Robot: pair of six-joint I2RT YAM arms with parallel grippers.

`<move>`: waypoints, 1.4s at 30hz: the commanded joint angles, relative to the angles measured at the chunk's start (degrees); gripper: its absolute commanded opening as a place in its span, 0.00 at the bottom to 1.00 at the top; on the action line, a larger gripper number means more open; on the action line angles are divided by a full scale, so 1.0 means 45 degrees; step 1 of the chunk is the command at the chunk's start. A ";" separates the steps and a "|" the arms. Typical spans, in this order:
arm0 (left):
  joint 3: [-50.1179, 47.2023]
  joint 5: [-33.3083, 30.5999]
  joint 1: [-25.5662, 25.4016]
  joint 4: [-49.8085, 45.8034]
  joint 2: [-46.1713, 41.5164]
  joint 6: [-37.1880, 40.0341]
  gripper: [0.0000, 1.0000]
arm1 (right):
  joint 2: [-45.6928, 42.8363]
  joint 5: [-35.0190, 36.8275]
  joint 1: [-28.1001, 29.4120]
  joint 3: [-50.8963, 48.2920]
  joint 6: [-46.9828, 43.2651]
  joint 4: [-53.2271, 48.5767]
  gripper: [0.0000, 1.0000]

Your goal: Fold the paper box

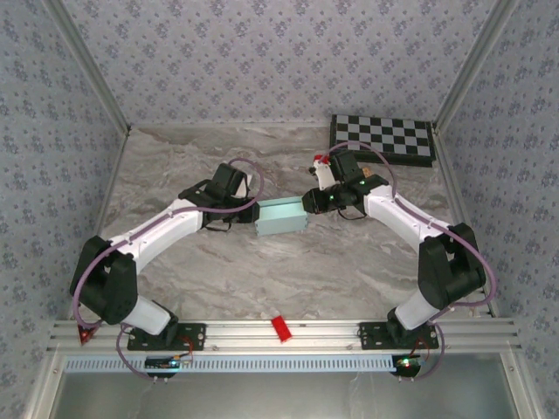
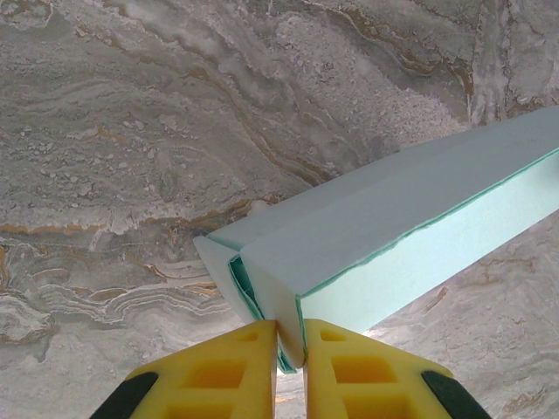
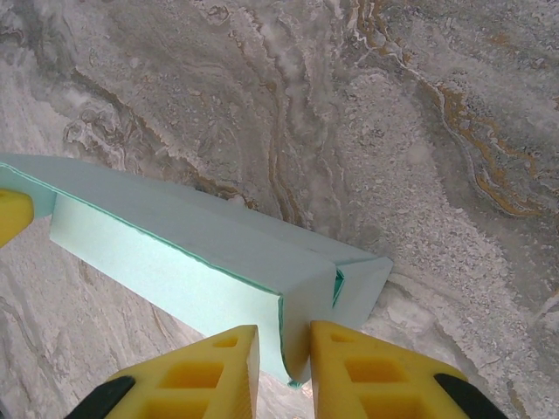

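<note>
The paper box point(image 1: 281, 216) is a pale blue, long flat carton held up above mid-table between the two arms. My left gripper point(image 1: 254, 212) is at its left end. In the left wrist view the yellow fingers point(image 2: 253, 349) are shut on the lower corner of the end flap, the left gripper point(image 2: 291, 330) pinching the paper box point(image 2: 393, 218) tightly. My right gripper point(image 1: 307, 205) is at the opposite end. In the right wrist view the right gripper point(image 3: 286, 336) is slightly open around that end flap of the paper box point(image 3: 201, 240), whose side flap point(image 3: 362, 284) stands slightly ajar.
A black-and-white checkerboard point(image 1: 382, 140) lies at the back right corner. A small red piece point(image 1: 280, 327) sits on the aluminium rail at the near edge. Patterned walls close in the marble table point(image 1: 175, 161) on three sides.
</note>
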 commanded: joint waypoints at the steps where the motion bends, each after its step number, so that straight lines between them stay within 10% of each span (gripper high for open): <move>1: 0.0416 0.0336 0.0067 0.0060 0.0188 -0.0043 0.15 | 0.0142 -0.0487 0.0125 0.0436 0.0083 -0.0187 0.22; 42: 0.0665 -0.0069 0.0070 -0.0320 0.0340 0.0099 0.26 | 0.0715 -0.0177 0.0150 0.0896 0.0268 -0.1052 0.22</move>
